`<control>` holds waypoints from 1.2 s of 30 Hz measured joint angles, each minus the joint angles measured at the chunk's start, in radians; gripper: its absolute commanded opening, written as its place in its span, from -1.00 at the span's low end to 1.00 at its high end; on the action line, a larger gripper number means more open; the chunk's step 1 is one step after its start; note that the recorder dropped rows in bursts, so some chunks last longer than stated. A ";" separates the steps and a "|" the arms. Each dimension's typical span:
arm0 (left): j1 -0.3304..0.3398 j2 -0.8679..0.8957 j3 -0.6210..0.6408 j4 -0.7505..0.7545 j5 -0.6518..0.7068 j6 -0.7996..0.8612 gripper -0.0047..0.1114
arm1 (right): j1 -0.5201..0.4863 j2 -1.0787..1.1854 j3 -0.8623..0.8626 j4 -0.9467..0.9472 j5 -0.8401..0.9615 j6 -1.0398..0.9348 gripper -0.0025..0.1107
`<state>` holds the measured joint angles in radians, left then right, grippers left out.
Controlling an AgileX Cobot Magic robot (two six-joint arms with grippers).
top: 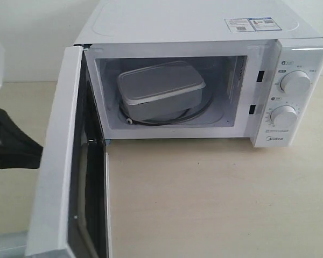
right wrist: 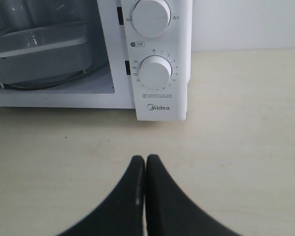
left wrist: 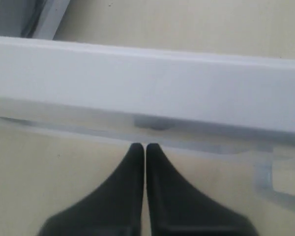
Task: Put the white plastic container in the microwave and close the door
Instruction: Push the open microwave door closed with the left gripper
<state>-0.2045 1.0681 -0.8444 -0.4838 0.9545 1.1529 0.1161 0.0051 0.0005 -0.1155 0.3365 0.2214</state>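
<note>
White plastic, lid on, the white plastic container sits inside the microwave, a little askew on the round turntable ring. It has free space on every side, with more to its right than to its left, and it lies back from the lip of the cavity.

The door stands wide open, hinged on the left and swung out over the desk. Its dark inner face is turned toward the bare desk in front of the oven. That stretch of desk, from the cavity mouth forward, is open.

The left fingers are pressed together, tips touching. They point at a long white bar that crosses the left wrist view just beyond them. It is probably the door's outer edge or handle, but the view is too close and blurred to be sure. In the exterior view a dark part of the left arm shows outside the door, near its outer face.

The right fingers are also pressed flat together and hold nothing. They hover low over the desk in front of the control panel, well apart from it, and point at the lower knob.

Counted: one container, one microwave, one door, two round knobs, upper above lower, two stickers on the oven's top, and two pairs of fingers.
</note>
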 measured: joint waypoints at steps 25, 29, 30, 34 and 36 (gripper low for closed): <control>-0.214 0.388 -0.096 -0.784 -0.577 0.648 -0.85 | 0.000 0.000 0.000 0.000 0.002 0.000 -0.96; -0.214 0.420 -0.148 -0.872 -0.582 0.698 -0.85 | 0.000 0.000 0.000 0.000 0.002 0.000 -0.96; -0.214 0.427 -0.156 -0.881 -0.582 0.703 -0.85 | 0.000 0.000 0.000 0.000 0.002 0.000 -0.96; -0.214 0.454 -0.196 -0.900 -0.586 0.713 -0.85 | 0.000 0.000 0.000 0.000 0.002 0.000 -0.96; -0.214 0.464 -0.207 -0.913 -0.591 0.715 -0.85 | 0.000 0.000 0.000 0.000 0.002 0.000 -0.96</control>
<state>-0.4183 1.5316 -1.0510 -1.3972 0.3639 1.8677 0.1161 0.0051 0.0005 -0.1155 0.3386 0.2214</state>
